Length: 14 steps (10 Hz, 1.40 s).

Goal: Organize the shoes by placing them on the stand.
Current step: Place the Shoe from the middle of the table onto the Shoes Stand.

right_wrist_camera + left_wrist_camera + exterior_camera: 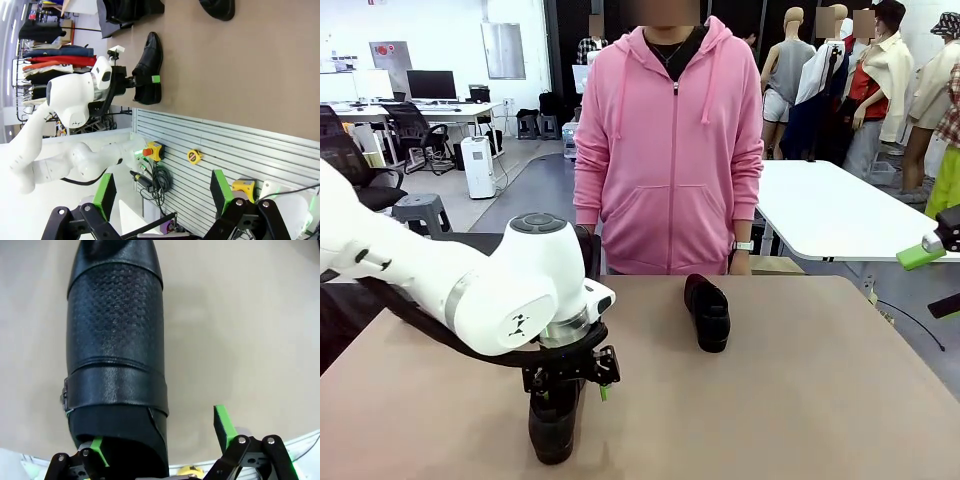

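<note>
Front view: the left end effector (565, 398) hangs at the lower left of the frame, directly over a shoe (555, 437) that lies on the tan surface (820, 400). Its jaws stand open at the top of that shoe and clamp nothing. A second shoe (707, 315) lies near the middle of the frame, well apart from the first, just in front of a person in a pink hoodie (670, 150) at the far side. The right end effector (932, 278) pokes in at the right edge, open and empty, off to the side of the surface.

Left wrist view: the first shoe (115, 365) runs from the top of the frame to the bottom, left of centre, toe toward the top. One green pad (97, 449) overlaps its heel end at the bottom left. The other pad (225, 426) stands clear beside the shoe, over bare surface.

Right wrist view: the right end effector (164, 195) rises from the bottom edge, its fingers spread with nothing between them. The left arm (75, 95) sits at the left centre against the first shoe (149, 70), and the second shoe (217, 7) is cut off by the top edge.

Both shoes rest on the bare surface, not on the stand, but the task is well under way, with other shoes already on it. The next pick seems to be lined up but not closed. Grasping, carrying and placing these two shoes is left.
</note>
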Each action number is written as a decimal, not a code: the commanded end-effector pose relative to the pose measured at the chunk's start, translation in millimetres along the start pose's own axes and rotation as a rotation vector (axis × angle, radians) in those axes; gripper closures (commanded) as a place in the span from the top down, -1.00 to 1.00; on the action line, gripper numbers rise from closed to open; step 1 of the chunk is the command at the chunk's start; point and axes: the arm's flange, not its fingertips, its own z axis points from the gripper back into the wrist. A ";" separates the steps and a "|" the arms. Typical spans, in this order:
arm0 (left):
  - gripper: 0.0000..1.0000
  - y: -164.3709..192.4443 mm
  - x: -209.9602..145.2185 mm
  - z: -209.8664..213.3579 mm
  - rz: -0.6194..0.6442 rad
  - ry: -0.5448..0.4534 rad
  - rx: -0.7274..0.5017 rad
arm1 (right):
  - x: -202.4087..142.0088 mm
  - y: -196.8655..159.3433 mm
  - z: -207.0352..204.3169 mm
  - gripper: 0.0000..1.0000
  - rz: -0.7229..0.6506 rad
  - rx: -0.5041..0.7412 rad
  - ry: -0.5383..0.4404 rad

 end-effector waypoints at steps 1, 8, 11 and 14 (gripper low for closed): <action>-0.19 -11.7 6.8 -3.8 0.025 -0.053 0.044 | 1.0 4.1 3.1 1.00 0.001 0.019 -0.002; -1.00 -8.4 1.0 0.7 0.041 -0.074 0.061 | 1.0 4.1 3.1 1.00 0.001 0.019 -0.002; -1.00 -7.7 -0.5 4.4 0.036 -0.084 0.068 | 1.0 4.1 3.1 1.00 0.001 0.019 -0.002; -1.00 0.8 -7.7 32.0 0.022 -0.122 0.070 | 1.0 4.1 3.1 1.00 0.001 0.019 -0.002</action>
